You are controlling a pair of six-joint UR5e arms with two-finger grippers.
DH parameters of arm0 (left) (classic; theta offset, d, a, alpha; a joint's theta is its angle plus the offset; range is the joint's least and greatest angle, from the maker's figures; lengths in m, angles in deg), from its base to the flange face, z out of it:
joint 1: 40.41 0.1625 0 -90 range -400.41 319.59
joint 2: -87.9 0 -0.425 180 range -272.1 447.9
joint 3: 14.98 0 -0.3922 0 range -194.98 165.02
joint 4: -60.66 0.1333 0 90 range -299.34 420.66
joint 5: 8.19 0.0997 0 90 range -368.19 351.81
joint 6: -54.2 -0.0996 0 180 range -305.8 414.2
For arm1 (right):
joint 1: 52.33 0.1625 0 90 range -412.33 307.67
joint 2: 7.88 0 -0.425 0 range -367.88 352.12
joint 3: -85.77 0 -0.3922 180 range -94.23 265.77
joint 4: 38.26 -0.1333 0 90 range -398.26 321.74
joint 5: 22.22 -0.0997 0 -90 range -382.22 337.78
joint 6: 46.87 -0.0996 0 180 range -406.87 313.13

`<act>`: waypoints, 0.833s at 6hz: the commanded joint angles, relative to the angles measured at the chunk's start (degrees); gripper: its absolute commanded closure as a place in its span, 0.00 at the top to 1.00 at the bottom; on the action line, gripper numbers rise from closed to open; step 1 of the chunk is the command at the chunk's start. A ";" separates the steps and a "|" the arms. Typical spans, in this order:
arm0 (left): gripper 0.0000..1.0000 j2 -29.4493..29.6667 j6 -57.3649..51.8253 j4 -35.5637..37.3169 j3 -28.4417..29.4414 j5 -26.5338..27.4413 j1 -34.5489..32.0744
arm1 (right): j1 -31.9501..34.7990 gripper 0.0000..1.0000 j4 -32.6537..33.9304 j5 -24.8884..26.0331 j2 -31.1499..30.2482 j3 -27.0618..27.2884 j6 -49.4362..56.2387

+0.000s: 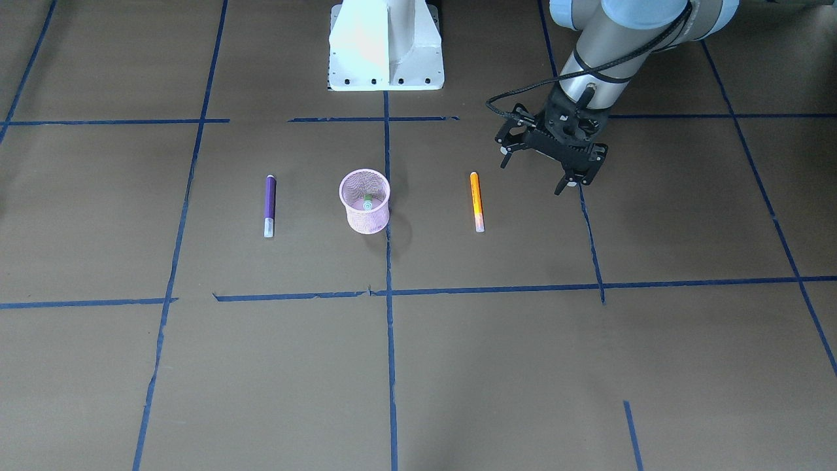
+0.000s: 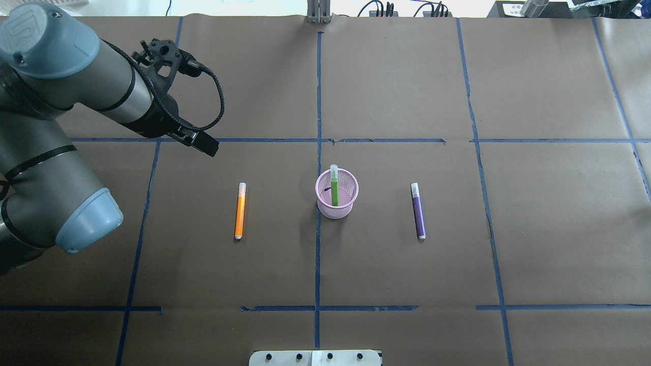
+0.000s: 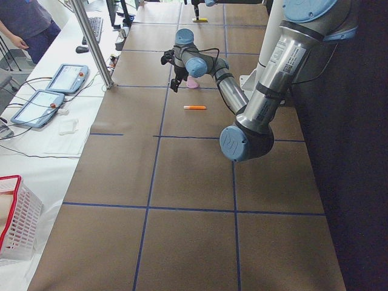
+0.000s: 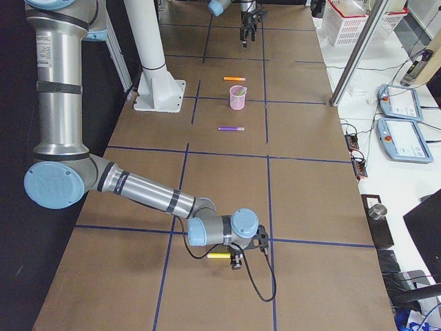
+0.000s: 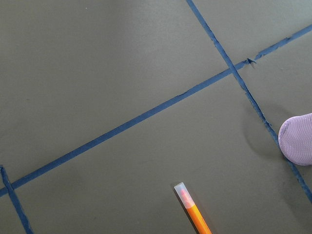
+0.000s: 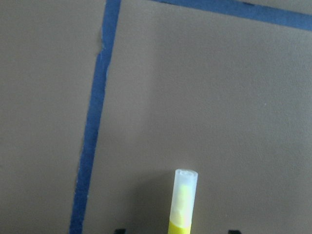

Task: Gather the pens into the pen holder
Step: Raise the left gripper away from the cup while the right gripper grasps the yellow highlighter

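Note:
The pink mesh pen holder [image 2: 330, 210] stands at the table's middle with the green pen [image 2: 334, 189] upright in it. The orange pen [image 2: 240, 211] lies flat to its left and the purple pen [image 2: 418, 211] flat to its right. My left gripper [image 1: 536, 171] is open and empty, hovering beyond the orange pen [image 1: 477, 201]. The left wrist view shows that pen's cap end [image 5: 184, 194] and the holder [image 5: 298, 139]. My right gripper [image 4: 236, 262] is far off at the table's right end, with its fingertips apart on either side of a yellow pen [image 6: 183, 204] lying there.
Blue tape lines divide the brown paper table cover. The robot's white base [image 1: 386, 52] stands at the table's near edge. Beyond the table's far side stand control tablets [image 3: 37, 106], a metal post [image 3: 91, 42] and a red-rimmed white basket [image 3: 18, 224].

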 commanded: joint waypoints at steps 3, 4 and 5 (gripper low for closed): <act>1.00 -0.36 0.01 0.00 -0.13 0.02 0.00 | -1.38 0.49 -0.16 0.10 0.04 -0.82 0.26; 1.00 -0.44 0.01 -0.09 -0.13 0.02 0.00 | -1.55 0.37 -0.25 0.10 0.04 -0.82 0.27; 1.00 -0.36 0.01 0.00 -0.13 0.02 0.00 | -1.56 0.05 -0.16 0.01 0.13 -0.47 0.44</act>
